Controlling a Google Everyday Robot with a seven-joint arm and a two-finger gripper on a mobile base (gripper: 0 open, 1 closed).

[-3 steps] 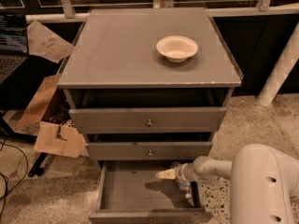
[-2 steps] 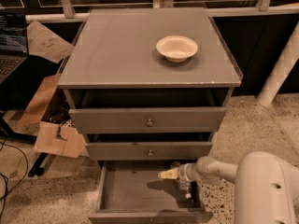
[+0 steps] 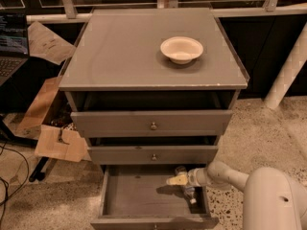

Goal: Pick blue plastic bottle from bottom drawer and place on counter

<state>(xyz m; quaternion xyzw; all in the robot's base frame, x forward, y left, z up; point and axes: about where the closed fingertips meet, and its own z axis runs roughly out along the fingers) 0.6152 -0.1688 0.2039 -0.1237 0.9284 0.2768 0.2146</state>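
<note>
The small, clear bluish plastic bottle (image 3: 188, 193) lies at the right of the open bottom drawer's (image 3: 136, 191) plain grey floor, under the cream-tipped gripper (image 3: 174, 180), which holds nothing, below the glossy grey counter (image 3: 129, 51).

Dim warm overhead light, sheen on the counter (image 3: 120, 51), gripper (image 3: 171, 180) low right of centre above its own shadow
</note>
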